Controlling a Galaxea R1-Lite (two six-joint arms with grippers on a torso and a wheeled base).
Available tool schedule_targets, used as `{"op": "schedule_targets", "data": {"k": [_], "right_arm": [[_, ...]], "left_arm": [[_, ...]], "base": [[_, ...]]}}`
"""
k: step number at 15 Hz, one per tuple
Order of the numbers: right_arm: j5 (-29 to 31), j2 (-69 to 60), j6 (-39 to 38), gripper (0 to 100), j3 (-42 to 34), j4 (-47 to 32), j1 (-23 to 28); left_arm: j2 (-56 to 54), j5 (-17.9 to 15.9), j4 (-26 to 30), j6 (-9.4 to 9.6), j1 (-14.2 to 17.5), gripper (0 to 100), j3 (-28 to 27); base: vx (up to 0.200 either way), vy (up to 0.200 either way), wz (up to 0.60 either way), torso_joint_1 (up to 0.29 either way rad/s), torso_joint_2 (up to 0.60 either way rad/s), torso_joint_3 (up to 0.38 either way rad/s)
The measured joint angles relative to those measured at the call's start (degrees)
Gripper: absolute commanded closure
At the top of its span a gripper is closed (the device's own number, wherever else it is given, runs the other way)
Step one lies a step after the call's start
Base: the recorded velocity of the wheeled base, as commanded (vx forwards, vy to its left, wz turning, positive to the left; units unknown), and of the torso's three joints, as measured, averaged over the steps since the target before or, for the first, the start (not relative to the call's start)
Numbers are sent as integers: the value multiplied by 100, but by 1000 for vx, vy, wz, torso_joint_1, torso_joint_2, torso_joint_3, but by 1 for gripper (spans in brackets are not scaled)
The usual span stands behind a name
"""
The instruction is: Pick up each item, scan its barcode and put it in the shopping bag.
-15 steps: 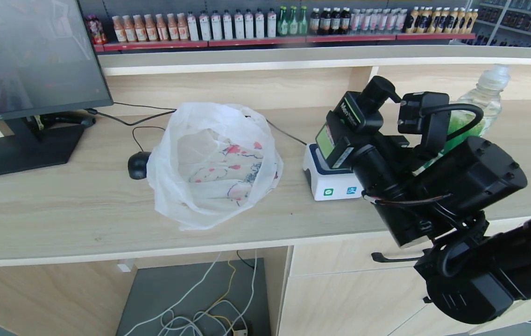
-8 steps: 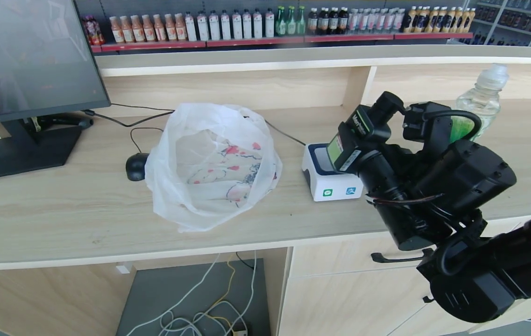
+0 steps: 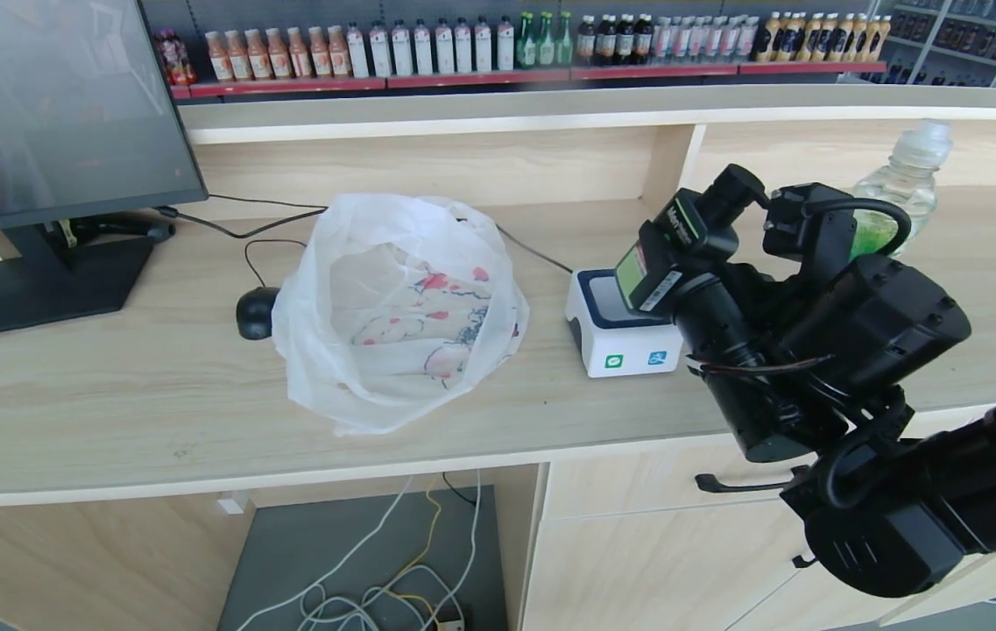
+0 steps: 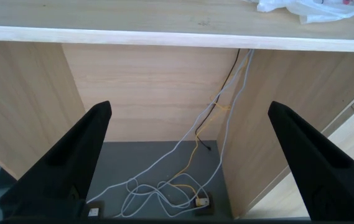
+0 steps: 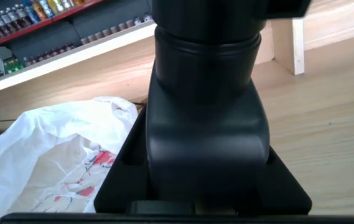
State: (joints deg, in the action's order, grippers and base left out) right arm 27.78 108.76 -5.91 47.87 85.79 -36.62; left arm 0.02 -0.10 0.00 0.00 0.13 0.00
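Left wrist view: your left tool (image 4: 189, 109) hangs spread wide in front of the counter (image 4: 164, 31), over floor cables (image 4: 164, 190). Head view: shopping bag (image 3: 397, 307) mid-counter, scanner (image 3: 620, 337) just beside it. Right wrist view: your right tool (image 5: 204, 186) is clamped on a black bottle (image 3: 677, 237), close over the scanner.

Shop checkout: shelves of bottled drinks (image 3: 498, 44) behind, wooden tabletop (image 3: 112, 386) with monitor (image 3: 51, 105), barcode scanner (image 3: 625, 329), mouse (image 3: 254, 313) and plastic shopping bag (image 3: 397, 307).
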Motion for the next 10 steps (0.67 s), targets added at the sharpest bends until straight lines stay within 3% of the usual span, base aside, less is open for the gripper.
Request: {"op": "schedule_targets", "data": {"k": [10], "right_arm": [[-425,16,-1891,100,775,-1239,38]], "left_arm": [[0,0,0,0,2,0,0]], "base": [[0,0,0,0,0,0]]}}
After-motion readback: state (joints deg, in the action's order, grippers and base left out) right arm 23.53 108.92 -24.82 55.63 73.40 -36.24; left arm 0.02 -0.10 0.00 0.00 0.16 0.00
